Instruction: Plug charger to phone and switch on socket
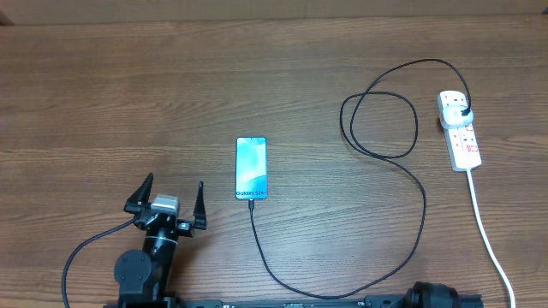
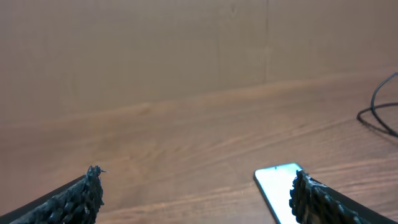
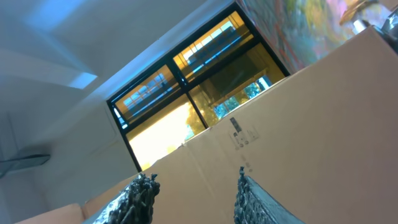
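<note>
Left gripper (image 1: 174, 182) hovers low over the table (image 1: 128, 85), jaws spread wide and empty, just down-left of the phone (image 1: 251, 168). The phone lies flat mid-table, screen up, and the charger (image 1: 253, 224) meets its near edge; from above the tip looks seated, though that is too small to be sure. The thin black cable swings out right, loops loosely and ends in the white plug (image 1: 463, 111), which sits in the socket (image 1: 461, 137) far right. Right gripper (image 3: 194, 176) points up at a window, fingers partly apart with nothing between them, well away from the work. So the switch looks like the job left. The strip is light plastic and will likely skate on the wood under a sideways shove, so press straight down on the red rocker beside the plug with one fingertip. The cable is limp and the glossy phone slippery, so neither should be snagged.
</note>
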Motion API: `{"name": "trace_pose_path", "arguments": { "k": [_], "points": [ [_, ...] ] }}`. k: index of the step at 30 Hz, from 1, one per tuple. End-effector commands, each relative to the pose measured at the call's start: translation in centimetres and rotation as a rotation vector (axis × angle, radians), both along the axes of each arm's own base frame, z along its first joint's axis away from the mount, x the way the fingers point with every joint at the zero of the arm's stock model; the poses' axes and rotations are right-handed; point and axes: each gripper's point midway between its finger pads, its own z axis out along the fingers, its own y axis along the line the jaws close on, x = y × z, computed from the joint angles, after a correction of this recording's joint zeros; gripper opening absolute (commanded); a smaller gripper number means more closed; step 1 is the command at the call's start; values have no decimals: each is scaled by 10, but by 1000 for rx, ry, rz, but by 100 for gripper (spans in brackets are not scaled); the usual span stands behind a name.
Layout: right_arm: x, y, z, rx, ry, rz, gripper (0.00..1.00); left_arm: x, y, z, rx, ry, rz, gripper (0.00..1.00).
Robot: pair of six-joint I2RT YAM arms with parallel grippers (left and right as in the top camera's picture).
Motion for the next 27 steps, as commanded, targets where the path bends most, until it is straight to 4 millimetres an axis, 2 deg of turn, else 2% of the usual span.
{"name": "trace_pose_path", "arguments": {
  "k": [1, 7, 21, 27],
  "points": [
    [-2, -1, 3, 0, -9, 7, 45, 1, 8, -2, 20, -3, 44, 100],
    [-5, 0, 5, -2, -20, 11, 45, 2, 21, -2, -3, 0, 121, 100],
    [-8, 0, 7, 0, -34, 20, 45, 2, 22, -8, 0, 27, 126, 100],
    [-16, 2, 7, -3, -49, 20, 45, 2, 22, -8, -1, 27, 126, 100]
  ]
}}
